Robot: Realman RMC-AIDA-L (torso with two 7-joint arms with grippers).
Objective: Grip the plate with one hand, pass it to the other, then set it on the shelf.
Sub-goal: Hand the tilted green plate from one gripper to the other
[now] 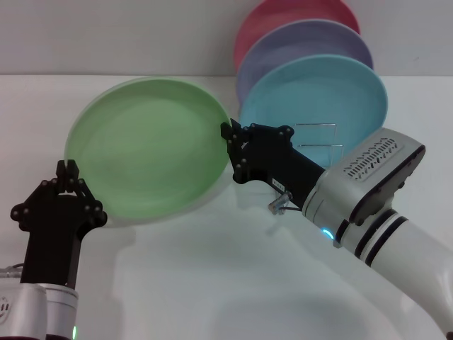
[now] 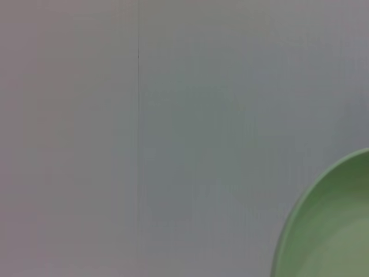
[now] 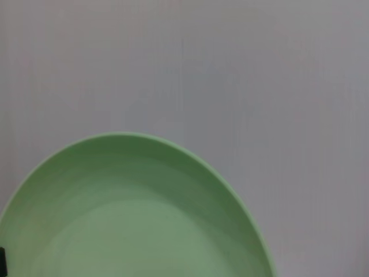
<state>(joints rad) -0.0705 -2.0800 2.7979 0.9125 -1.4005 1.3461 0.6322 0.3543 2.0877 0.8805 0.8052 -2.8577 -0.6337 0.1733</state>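
Note:
The large light green plate [image 1: 148, 152] is held tilted above the white table, its face toward me. My right gripper [image 1: 231, 150] reaches in from the right and is shut on the plate's right rim. The plate fills the lower part of the right wrist view [image 3: 132, 219]. My left gripper [image 1: 67, 168] stands at the plate's lower left rim; whether it touches the rim does not show. The left wrist view shows only a corner of the plate [image 2: 328, 225]. The silver wire shelf [image 1: 318, 142] stands behind my right arm.
A turquoise plate [image 1: 318, 92], a lavender plate [image 1: 304, 42] and a pink plate [image 1: 283, 18] stand upright in a row at the back right, on the shelf. The white table [image 1: 212, 269] stretches out in front.

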